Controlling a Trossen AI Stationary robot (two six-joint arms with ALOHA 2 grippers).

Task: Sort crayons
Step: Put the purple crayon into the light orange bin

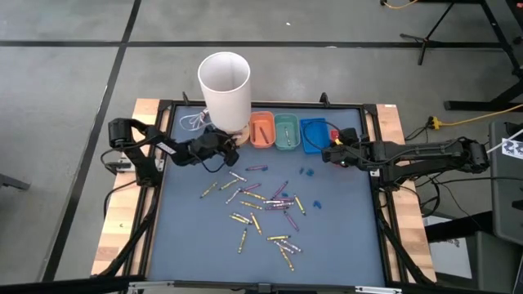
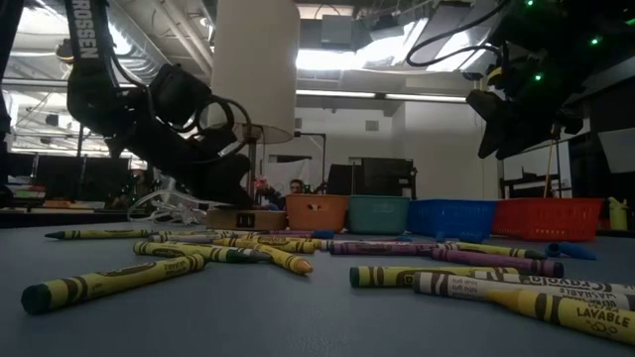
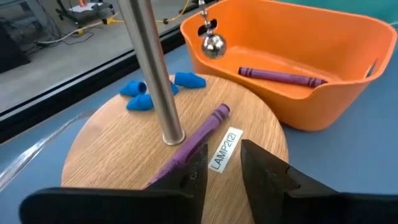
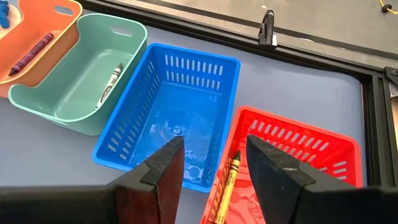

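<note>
Several yellow, purple and pale crayons (image 1: pixel 261 204) lie scattered on the blue-grey mat. My left gripper (image 3: pixel 221 177) hovers over the lamp's round wooden base (image 3: pixel 106 149), beside the orange tray (image 3: pixel 323 68), part open and empty, near a purple crayon (image 3: pixel 208 127). The orange tray holds another purple crayon (image 3: pixel 280 76). My right gripper (image 4: pixel 214 155) stands open above the blue basket (image 4: pixel 180 93) and the red basket (image 4: pixel 298 149), nothing between its fingers. A yellow crayon (image 4: pixel 227 183) lies in the red basket, a pale one (image 4: pixel 112 83) in the green tray (image 4: pixel 68 74). The purple crayon near my left gripper has its rear part (image 3: pixel 183 155) hidden behind the gripper's own finger (image 3: pixel 196 177). The crayon lies forward and aslant past the fingertips, on the wooden base.
The lamp's metal rod (image 3: pixel 149 68) and white shade (image 1: pixel 225 86) stand close by my left gripper, with a pull-chain ball (image 3: pixel 213 43) hanging near the orange tray's rim. Small blue bits lie on the base (image 3: pixel 140 99) and on the mat (image 1: pixel 306 173). A black frame edges the mat.
</note>
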